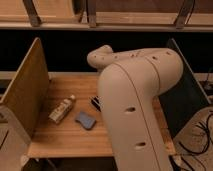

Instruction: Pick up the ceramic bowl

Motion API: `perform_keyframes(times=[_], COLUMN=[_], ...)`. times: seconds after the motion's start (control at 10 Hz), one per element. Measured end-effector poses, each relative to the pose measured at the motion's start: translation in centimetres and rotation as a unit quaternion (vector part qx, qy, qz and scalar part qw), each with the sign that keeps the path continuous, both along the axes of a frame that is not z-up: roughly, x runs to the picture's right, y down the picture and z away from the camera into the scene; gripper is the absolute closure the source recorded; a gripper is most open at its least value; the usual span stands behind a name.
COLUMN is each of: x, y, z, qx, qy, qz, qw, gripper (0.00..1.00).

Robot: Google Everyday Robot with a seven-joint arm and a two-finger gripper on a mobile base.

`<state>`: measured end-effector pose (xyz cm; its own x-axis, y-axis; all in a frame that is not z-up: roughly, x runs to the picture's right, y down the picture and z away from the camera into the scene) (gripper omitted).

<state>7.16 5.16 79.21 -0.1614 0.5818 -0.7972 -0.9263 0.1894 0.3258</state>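
Observation:
No ceramic bowl shows in the camera view; my large cream arm (137,105) covers the middle and right of the wooden table (65,137), so the bowl may be hidden behind it. A small dark part (95,103) sticks out from behind the arm's left edge, low over the table. It looks like the tip of my gripper, and the rest of it is hidden by the arm.
A small bottle with a white cap (62,109) lies on its side at the table's left. A blue-grey sponge (85,120) lies just right of it. A wooden side panel (25,95) stands on the left, a dark panel (185,95) on the right.

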Motion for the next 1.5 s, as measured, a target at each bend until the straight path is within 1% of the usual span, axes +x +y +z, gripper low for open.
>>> perform_keyframes(times=[0.1,0.2,0.3,0.4,0.5,0.6,0.7,0.8,0.9,1.0,1.1,1.2,1.3,1.4,1.5], x=[-0.5,-1.5,-2.4,-3.2,-3.6,-3.7,-4.0,-4.2,-4.4,-4.3,-3.4,-2.2,-1.3,-0.2,0.3], y=[-2.4,-4.5,-6.2,-7.9,-9.0,-10.0,-10.4,-10.5,-10.6,-10.6,-10.1,-9.5,-8.7,-7.7,-6.7], z=[0.7,1.3,1.8,2.3,2.7,2.9,2.9,3.0,3.0,3.1,4.0,5.2,6.1,7.5,8.4], qx=[0.025,0.047,0.065,0.084,0.097,0.110,0.117,0.118,0.118,0.117,0.108,0.096,0.085,0.068,0.056], qy=[-0.033,-0.067,-0.101,-0.144,-0.176,-0.201,-0.216,-0.219,-0.220,-0.217,-0.203,-0.187,-0.174,-0.159,-0.152], qz=[-0.020,-0.040,-0.054,-0.060,-0.057,-0.055,-0.052,-0.053,-0.054,-0.057,-0.061,-0.061,-0.060,-0.053,-0.045], qw=[0.9989,0.9958,0.9913,0.9843,0.9779,0.9717,0.9680,0.9670,0.9668,0.9674,0.9712,0.9758,0.9793,0.9835,0.9858], gripper=[0.22,0.22,0.22,0.22,0.22,0.22,0.22,0.22,0.22,0.22,0.22,0.22,0.22,0.22,0.22])
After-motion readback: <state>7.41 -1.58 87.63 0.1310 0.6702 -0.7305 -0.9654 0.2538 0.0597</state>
